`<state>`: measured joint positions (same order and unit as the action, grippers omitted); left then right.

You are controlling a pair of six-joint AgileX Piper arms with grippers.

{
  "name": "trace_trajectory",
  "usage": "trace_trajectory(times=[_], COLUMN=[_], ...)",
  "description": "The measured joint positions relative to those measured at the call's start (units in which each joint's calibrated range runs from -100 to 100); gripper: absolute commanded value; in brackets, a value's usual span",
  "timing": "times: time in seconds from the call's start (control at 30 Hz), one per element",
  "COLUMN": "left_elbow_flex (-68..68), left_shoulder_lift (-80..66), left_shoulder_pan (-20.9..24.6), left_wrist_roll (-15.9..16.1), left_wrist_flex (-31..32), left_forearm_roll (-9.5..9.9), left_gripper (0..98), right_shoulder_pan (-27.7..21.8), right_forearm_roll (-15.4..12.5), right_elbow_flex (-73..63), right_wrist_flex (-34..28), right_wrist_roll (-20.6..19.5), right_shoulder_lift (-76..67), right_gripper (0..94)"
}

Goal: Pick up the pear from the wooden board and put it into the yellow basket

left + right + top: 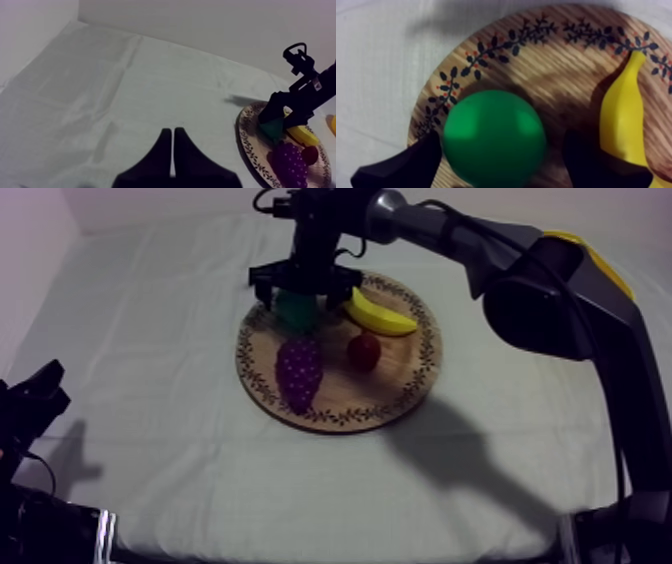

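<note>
Early stage: the pear (297,310) sits on the wooden board (400,393), at its far rim just beside the banana (380,313), not lifted. Grasp, lift, carry and drop into the yellow basket all left to do

Right gripper (303,296) is down over the pear, wide open, one finger each side of it. In the right wrist view the finger on the cloth side looks to be at the pear's skin and the banana-side one stands a little off (so I judge no squeeze yet)

Left gripper (173,134) holds nothing, fingers pressed together, parked low over the bare worktop (150,338), well apart from the board

Grapes (299,370) and small red fruit (363,350) lie nearer the front of the board, clear of the fingers
</note>
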<state>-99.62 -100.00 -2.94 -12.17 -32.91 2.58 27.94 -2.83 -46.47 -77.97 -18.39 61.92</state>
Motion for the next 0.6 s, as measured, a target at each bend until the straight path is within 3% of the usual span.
trace_trajectory(times=[0.23, 0.6], left_elbow_flex=[0.0, 0.0], left_shoulder_lift=[0.0, 0.0], left_shoulder_pan=[0.0, 0.0], left_wrist_roll=[0.0, 0.0], left_wrist_flex=[0.0, 0.0], left_forearm_roll=[0.00, 0.00], left_gripper=[0.1, 0.1], right_shoulder_pan=[0.2, 0.1], right_forearm_roll=[-0.2, -0.3], right_elbow_flex=[0.8, 14.3], right_wrist_flex=[0.6, 2.7], right_wrist_roll=[0.6, 2.1], right_shoulder_lift=[-0.2, -13.6], right_gripper=[34.9, 29.6])
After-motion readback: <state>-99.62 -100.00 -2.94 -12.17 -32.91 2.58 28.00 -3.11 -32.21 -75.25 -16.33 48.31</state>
